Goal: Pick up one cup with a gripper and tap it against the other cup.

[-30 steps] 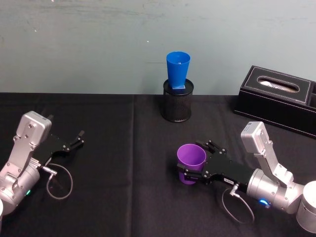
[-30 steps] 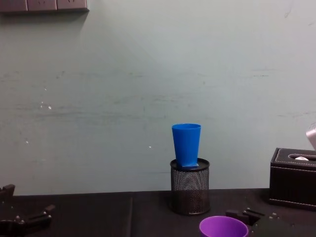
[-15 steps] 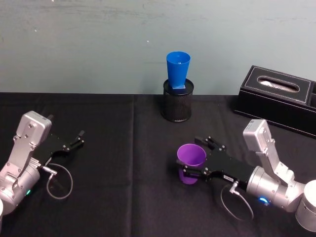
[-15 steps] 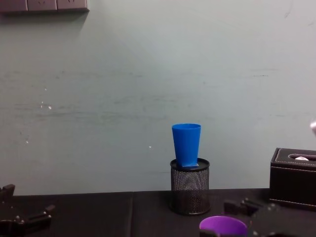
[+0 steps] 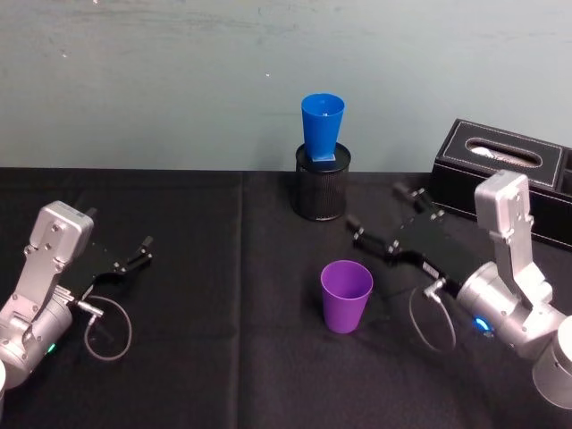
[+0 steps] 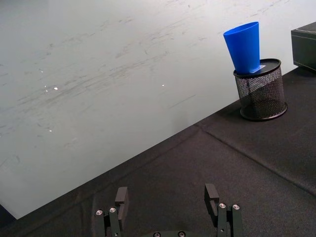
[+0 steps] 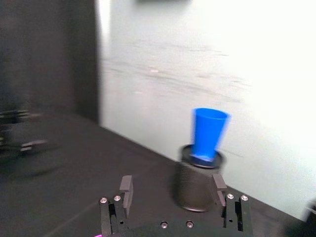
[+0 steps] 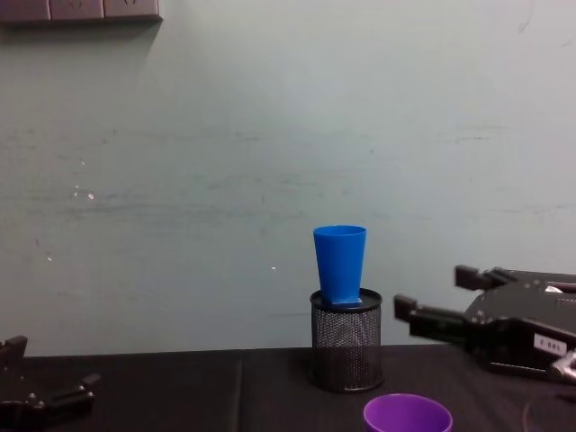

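Note:
The purple cup [image 5: 346,296] stands upright on the black table, free of any grip; its rim [image 8: 407,415] shows at the bottom of the chest view. My right gripper [image 5: 376,207] hovers open and empty above and behind it, to its right, its fingers pointing toward the blue cup [image 5: 321,128]. The chest view shows the same gripper [image 8: 430,292] raised, level with the mesh holder. In the right wrist view the right gripper [image 7: 173,190] frames the blue cup [image 7: 210,131]. The blue cup [image 8: 340,263] sits upright on a black wire-mesh pen holder [image 5: 321,183]. My left gripper [image 5: 141,250] rests open at the far left.
A black tissue box [image 5: 505,174] stands at the back right, close behind the right arm. The black cloth [image 5: 223,313] between the two arms holds the purple cup. A pale wall runs right behind the pen holder [image 8: 346,351].
My right gripper has moved away from the purple cup and risen up and back toward the right. The cup stays standing on the table. The left arm has not moved.

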